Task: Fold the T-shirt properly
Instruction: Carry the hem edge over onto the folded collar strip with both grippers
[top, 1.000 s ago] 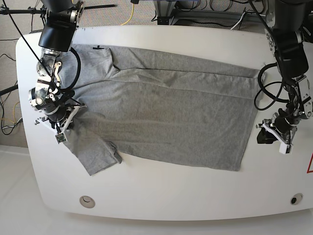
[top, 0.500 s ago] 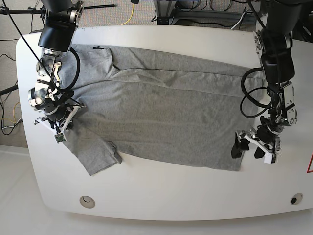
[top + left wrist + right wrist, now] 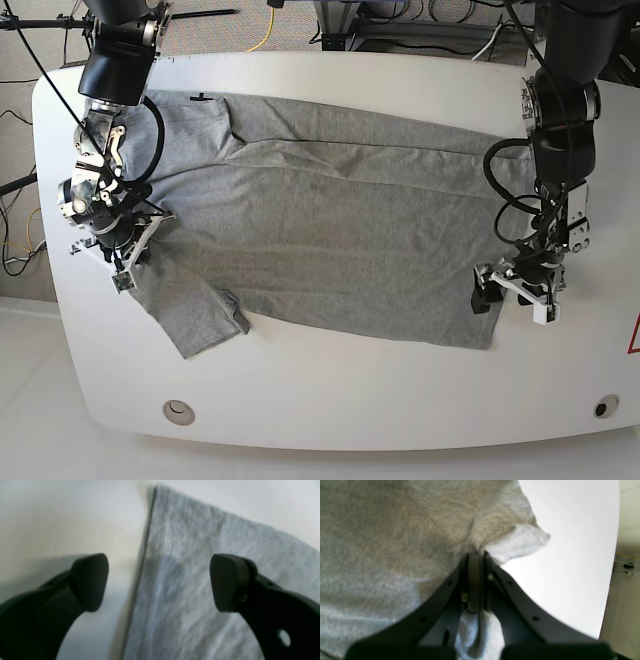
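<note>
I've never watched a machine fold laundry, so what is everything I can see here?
T-shirt: one, heather grey, spread flat across the table, top edge folded over.
Table: one, white, rounded corners, under the shirt.
Cables: several, black and yellow, on the floor behind the table.
Left tool: one, black, open, astride the shirt's hem edge.
Right tool: one, black, shut on T-shirt cloth near the sleeve.

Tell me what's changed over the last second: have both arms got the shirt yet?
No. The left gripper opened wide and moved in from the bare table to straddle the shirt's hem edge; one fingertip is over cloth, nothing gripped. The right gripper stayed shut on the shirt by the sleeve. The shirt itself lies as before.
</note>
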`<state>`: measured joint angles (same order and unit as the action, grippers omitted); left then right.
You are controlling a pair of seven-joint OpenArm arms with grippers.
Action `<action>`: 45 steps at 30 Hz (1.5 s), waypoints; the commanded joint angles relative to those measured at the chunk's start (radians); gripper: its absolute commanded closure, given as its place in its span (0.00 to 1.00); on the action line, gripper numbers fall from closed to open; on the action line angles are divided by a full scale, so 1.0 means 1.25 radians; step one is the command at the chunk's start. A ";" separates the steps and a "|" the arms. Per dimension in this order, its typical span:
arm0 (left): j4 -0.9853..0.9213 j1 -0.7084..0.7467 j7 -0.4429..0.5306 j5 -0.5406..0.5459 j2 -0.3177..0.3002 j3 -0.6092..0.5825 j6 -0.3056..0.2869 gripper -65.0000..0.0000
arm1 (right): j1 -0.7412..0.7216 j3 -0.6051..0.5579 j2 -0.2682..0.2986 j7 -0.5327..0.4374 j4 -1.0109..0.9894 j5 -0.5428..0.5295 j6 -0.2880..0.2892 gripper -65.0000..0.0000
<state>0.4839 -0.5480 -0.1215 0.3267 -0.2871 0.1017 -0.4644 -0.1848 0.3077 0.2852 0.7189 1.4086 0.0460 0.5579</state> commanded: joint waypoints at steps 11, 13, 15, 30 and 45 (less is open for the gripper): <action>-0.055 -0.057 0.001 0.002 -0.012 -0.049 0.001 0.05 | -0.017 0.004 0.014 -0.012 0.015 -0.007 -0.003 1.00; -0.055 -0.057 0.001 0.002 0.001 -0.066 0.001 0.05 | -0.017 0.004 0.014 -0.012 0.015 -0.007 -0.003 1.00; -0.055 -0.057 0.000 0.002 0.006 -0.084 0.003 0.05 | -0.017 0.004 0.014 -0.012 0.015 -0.007 -0.003 1.00; -0.054 -0.058 -0.058 0.003 0.031 -0.130 0.003 0.05 | -0.017 0.005 0.014 -0.012 0.015 -0.007 -0.003 1.00; -0.054 -0.056 -0.101 0.002 0.042 -0.140 -0.002 0.11 | -0.017 0.006 0.014 -0.012 0.015 -0.012 -0.003 1.00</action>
<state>0.4191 -0.6151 -0.1707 0.3386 -0.2409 -0.0586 -0.4606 -0.1825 0.3088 0.2878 0.7189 1.4086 0.0448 0.5583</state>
